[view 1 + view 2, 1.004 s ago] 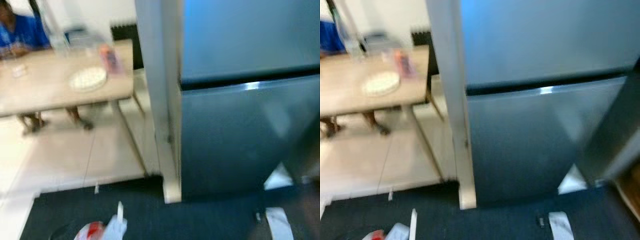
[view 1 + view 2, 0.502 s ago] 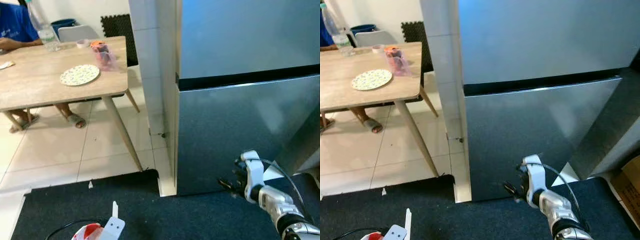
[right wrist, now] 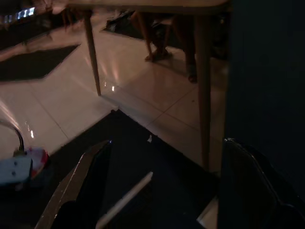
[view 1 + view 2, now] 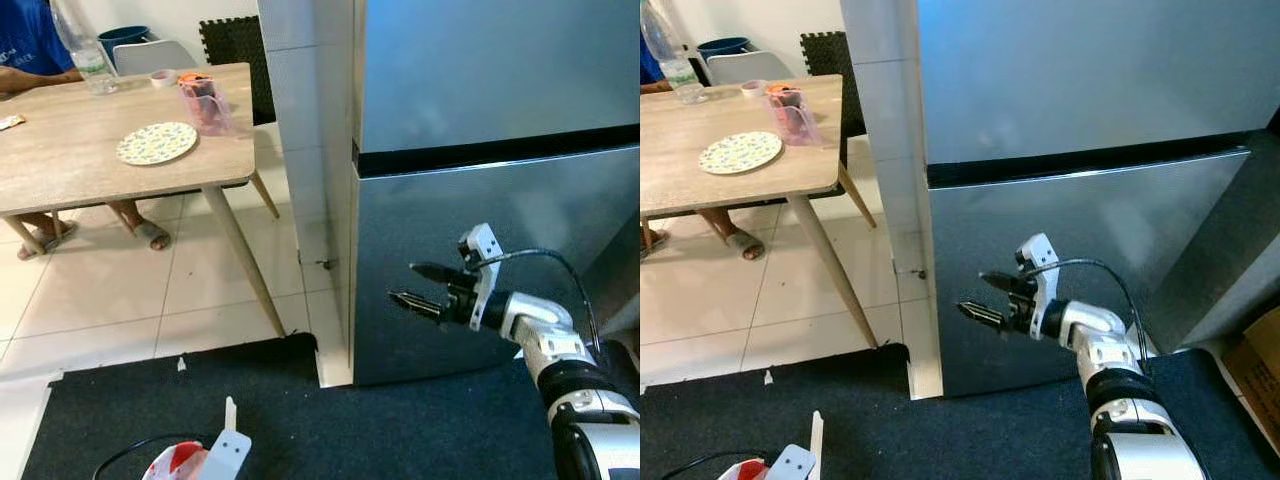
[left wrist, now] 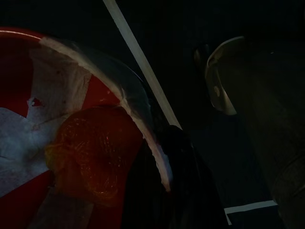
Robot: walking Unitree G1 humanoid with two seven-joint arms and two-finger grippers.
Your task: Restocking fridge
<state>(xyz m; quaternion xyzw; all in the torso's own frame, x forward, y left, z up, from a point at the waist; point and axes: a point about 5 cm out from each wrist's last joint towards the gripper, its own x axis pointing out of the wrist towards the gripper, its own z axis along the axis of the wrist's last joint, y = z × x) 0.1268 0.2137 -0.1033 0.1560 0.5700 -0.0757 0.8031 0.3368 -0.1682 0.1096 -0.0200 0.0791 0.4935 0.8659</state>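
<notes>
The silver fridge stands on the right, its upper door [image 4: 480, 70] and lower door [image 4: 520, 210] both closed, with a black gap between them. My right gripper [image 4: 404, 284] is raised in front of the lower door near its left edge, open, its fingers pointing left and holding nothing. In the right wrist view its two fingers [image 3: 81, 176] stand wide apart. Low at the front left, my left wrist's white mount [image 4: 228, 448] hangs beside a red and white bag [image 4: 175, 465]. The dark left wrist view shows that bag [image 5: 62, 95] with an orange wrapped lump [image 5: 90, 152] in it.
A white tiled pillar [image 4: 300, 130] adjoins the fridge's left side. Further left is a wooden table [image 4: 90, 160] with a plate [image 4: 157, 143], a pink jug [image 4: 205, 103] and a bottle [image 4: 85, 55]; a person in blue [image 4: 25, 50] sits there. A dark mat [image 4: 330, 430] covers the floor in front.
My right arm has risen from near the mat to mid-height before the lower door, its fingers now pointing left. The head view, blurred a second ago, is steady.
</notes>
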